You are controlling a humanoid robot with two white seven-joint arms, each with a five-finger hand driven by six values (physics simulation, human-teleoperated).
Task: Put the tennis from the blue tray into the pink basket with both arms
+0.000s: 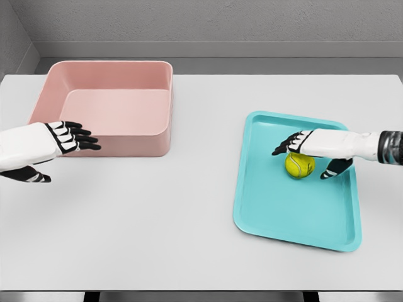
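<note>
Nearest, the blue tray (277, 214) holds the tennis ball (300, 165) near its middle, under the right hand (313, 153), fingers (284, 146) spread above it. Left hand (53, 143) open beside the pink basket (107, 100).

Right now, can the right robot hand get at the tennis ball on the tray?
Probably yes. The right robot hand hovers open directly over the tennis ball on the blue tray, and nothing stands between them.
</note>
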